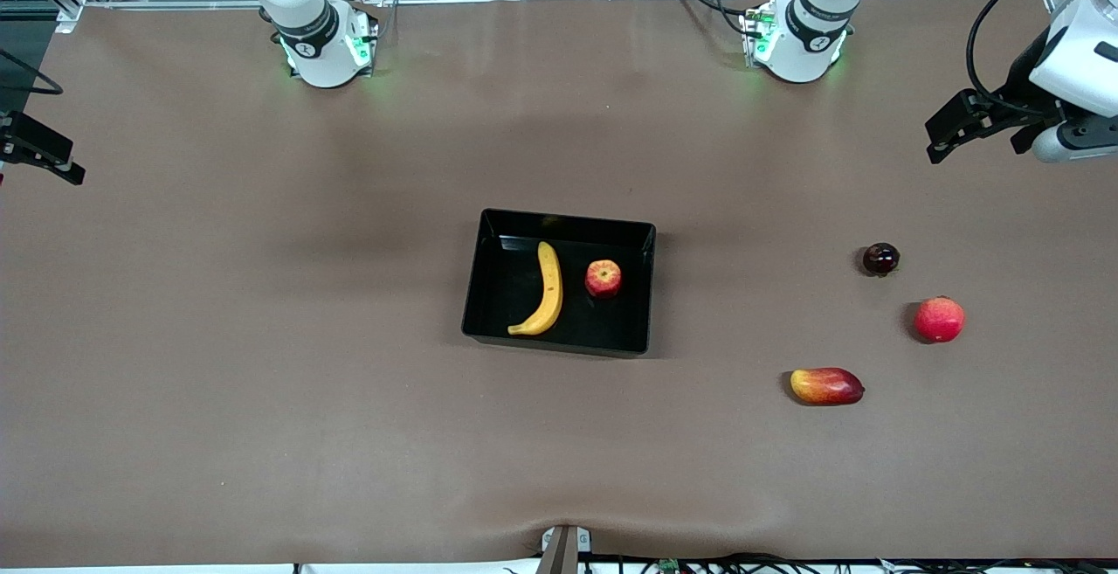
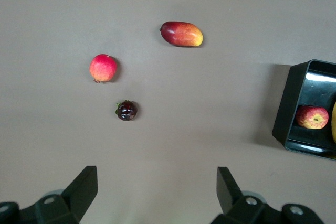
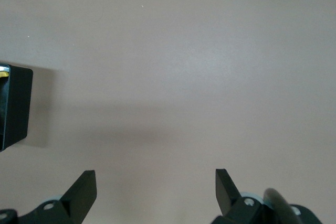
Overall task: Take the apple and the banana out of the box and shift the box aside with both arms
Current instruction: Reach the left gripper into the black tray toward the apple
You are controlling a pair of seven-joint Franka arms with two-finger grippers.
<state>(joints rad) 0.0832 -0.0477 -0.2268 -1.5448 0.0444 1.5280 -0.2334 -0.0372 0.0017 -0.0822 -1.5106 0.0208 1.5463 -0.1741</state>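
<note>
The black box (image 1: 568,220) sits in the middle of the table. The yellow banana (image 1: 550,290) and the small red apple (image 1: 603,278) lie inside it side by side, the apple toward the left arm's end. My left gripper (image 1: 978,133) is open and empty, up over the left arm's end of the table. In the left wrist view its gripper (image 2: 156,174) is over bare table, with the box (image 2: 294,103) and apple (image 2: 312,117) at the edge. My right gripper (image 1: 52,163) is open and empty over the right arm's end; in its wrist view the gripper (image 3: 155,174) sees a box corner (image 3: 16,103).
Three loose fruits lie toward the left arm's end of the table: an oval red-and-yellow mango (image 1: 826,385), a larger pinkish-red round fruit (image 1: 939,319) and a small dark round fruit (image 1: 880,258). All three also show in the left wrist view.
</note>
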